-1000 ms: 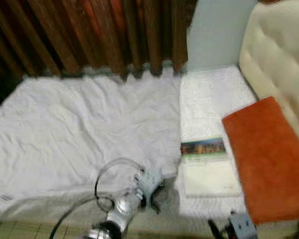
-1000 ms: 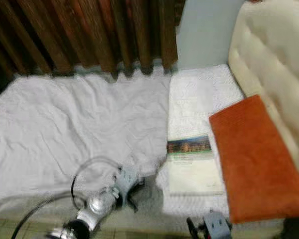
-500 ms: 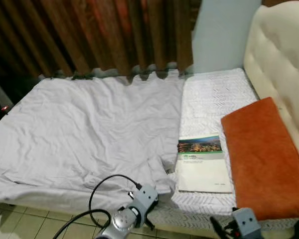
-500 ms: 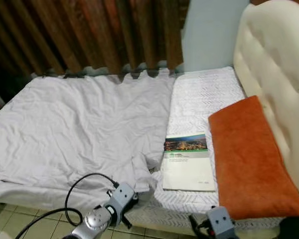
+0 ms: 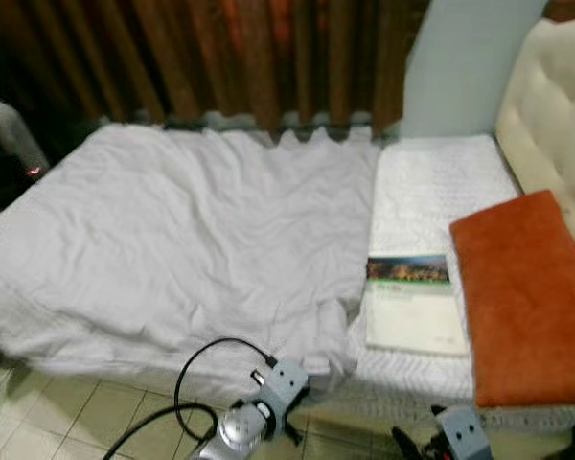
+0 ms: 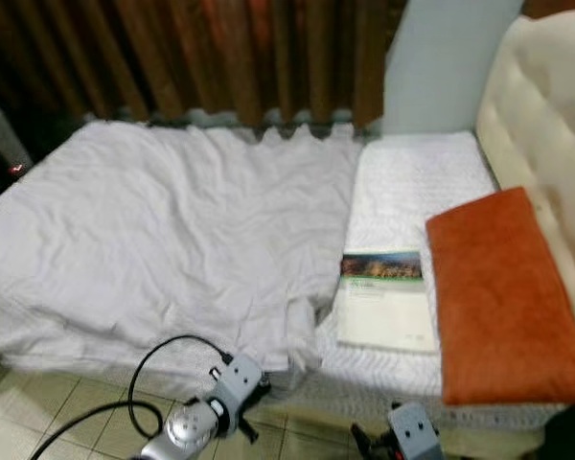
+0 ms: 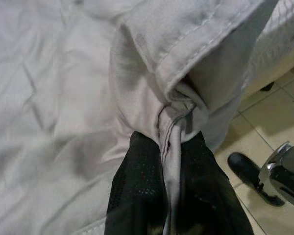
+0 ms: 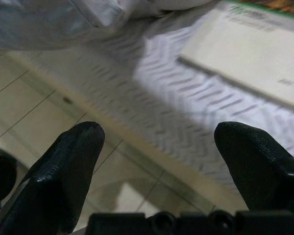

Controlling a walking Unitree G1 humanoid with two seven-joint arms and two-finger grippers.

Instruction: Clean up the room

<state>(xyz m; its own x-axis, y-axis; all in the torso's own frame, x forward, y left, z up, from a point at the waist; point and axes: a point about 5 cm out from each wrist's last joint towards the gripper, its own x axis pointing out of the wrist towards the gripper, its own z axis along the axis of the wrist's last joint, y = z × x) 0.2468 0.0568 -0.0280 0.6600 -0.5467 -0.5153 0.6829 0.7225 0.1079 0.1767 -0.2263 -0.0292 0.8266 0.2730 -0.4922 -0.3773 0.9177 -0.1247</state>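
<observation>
The sheet [image 5: 172, 249] corner has slid bedside, left gripper [image 7: 169, 196] jaws clamped on it, right gripper [image 8: 161, 166] jaws apart.

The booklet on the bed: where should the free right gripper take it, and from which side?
Grip the booklet at its near short edge, coming from the near long side of the mattress. It lies flat, the orange pillow crowds one long side, and the open right gripper already faces that edge.
</observation>
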